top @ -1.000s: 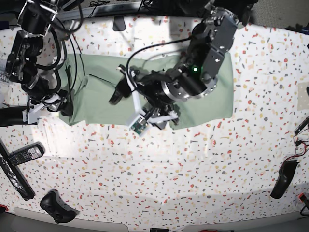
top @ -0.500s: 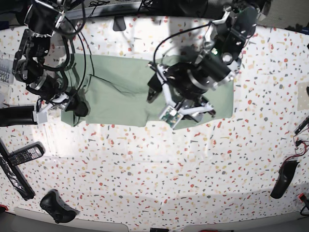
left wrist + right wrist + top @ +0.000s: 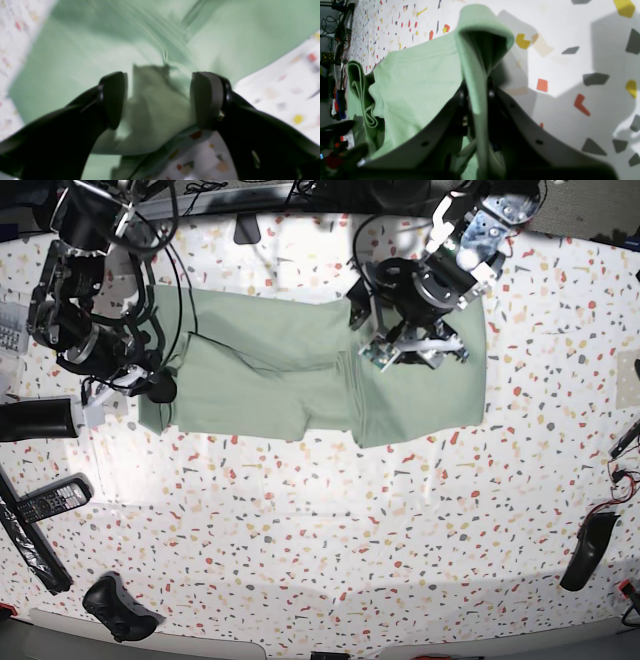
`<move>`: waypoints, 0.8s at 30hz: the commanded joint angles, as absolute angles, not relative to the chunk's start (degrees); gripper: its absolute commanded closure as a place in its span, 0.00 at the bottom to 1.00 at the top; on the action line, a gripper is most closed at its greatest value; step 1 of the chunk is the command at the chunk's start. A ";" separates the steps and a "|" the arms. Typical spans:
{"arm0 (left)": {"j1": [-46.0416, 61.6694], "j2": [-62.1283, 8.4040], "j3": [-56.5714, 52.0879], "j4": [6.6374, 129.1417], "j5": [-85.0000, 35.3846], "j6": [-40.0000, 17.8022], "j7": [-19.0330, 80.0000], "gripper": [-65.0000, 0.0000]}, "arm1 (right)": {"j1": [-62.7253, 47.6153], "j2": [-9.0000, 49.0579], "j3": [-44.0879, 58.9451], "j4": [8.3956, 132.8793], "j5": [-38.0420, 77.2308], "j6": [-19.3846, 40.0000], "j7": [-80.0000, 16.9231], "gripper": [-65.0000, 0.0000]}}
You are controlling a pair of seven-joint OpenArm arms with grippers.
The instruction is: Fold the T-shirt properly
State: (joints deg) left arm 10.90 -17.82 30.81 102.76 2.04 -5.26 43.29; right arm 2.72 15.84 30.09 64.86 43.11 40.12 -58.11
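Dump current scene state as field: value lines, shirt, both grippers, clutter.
garment: T-shirt, pale green, lying partly folded on the terrazzo-pattern table
right gripper: shut on a raised fold of the shirt's edge
left gripper: open, jaws either side of a bunched bit of fabric, view blurred
clutter near front-left edge: remote control, game controller
clutter at right edge: dark oblong object, type unclear
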 commanded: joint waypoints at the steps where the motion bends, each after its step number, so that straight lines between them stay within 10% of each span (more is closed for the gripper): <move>1: 10.37 -17.96 30.70 101.49 2.13 -5.08 41.98 0.39 | 3.62 16.88 30.09 65.28 42.00 40.00 -58.28 1.00; 12: 9.54 -16.45 30.79 94.83 4.05 -5.10 41.87 0.39 | 10.90 22.85 30.13 65.28 42.35 40.00 -57.74 1.00; 24: 4.10 -10.68 30.81 94.85 4.19 -5.15 41.47 0.39 | 13.82 10.04 29.91 66.08 43.24 40.00 -59.07 1.00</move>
State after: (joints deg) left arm 4.89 -10.96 30.81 94.08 3.90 -5.10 42.04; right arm 12.43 9.19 29.76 64.86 41.82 39.66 -59.68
